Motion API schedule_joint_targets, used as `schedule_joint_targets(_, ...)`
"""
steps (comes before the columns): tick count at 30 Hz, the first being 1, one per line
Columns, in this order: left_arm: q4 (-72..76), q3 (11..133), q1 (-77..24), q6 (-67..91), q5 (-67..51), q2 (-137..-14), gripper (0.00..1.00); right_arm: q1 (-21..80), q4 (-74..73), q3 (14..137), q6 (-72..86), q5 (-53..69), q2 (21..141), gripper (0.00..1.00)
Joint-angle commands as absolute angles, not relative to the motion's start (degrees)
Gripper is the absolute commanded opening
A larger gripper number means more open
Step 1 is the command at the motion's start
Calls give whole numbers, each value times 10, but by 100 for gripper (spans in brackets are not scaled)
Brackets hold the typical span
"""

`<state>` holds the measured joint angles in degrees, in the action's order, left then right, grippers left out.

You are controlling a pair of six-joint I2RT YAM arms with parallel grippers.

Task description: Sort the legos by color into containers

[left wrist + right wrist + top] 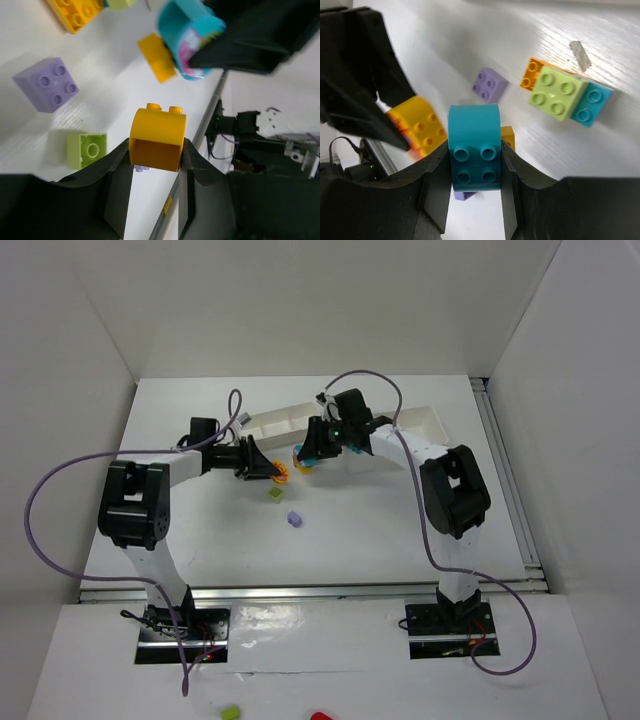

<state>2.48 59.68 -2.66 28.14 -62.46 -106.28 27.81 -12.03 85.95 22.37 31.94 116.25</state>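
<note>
My left gripper [272, 472] is shut on a yellow lego [157, 137] and holds it above the table. My right gripper [308, 454] is shut on a teal lego [474, 145] close beside it. The teal lego also shows in the left wrist view [187, 37], and the yellow one in the right wrist view [420, 127]. On the table below lie a purple lego [47, 82], a lime lego [87, 149] and a flat yellow lego [156, 57]. A lime [557, 92], orange [534, 72] and teal [592, 105] cluster lies further off. Two white trays [280, 422] [425, 423] stand behind the grippers.
A silver rail [300, 590] runs along the table's near edge and another [505, 470] along its right side. White walls enclose the table. A lime piece [231, 710] and a red piece [320, 717] lie on the floor in front of the arm bases.
</note>
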Motion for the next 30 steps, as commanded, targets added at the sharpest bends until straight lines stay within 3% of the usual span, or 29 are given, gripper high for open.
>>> schedule_joint_targets(1, -64, 639, -23, 232, -544, -1023, 0, 298, -154, 885, 201, 279, 1095, 0)
schedule_joint_targets(7, -148, 672, -23, 227, -425, -993, 0, 309, -194, 891, 201, 224, 1060, 0)
schedule_joint_targets(14, -142, 698, -23, 238, -458, -969, 0, 297, -139, 880, 229, 364, 1042, 0)
schedule_joint_targets(20, -217, 731, -48, 235, -348, -1013, 0, 297, -178, 890, 221, 337, 1055, 0)
schedule_joint_targets(26, -192, 720, -56, 236, -390, -1008, 0, 291, -165, 867, 227, 343, 1043, 0)
schedule_joint_targets(30, -224, 738, -62, 236, -344, -1021, 0, 286, -172, 867, 222, 343, 1043, 0)
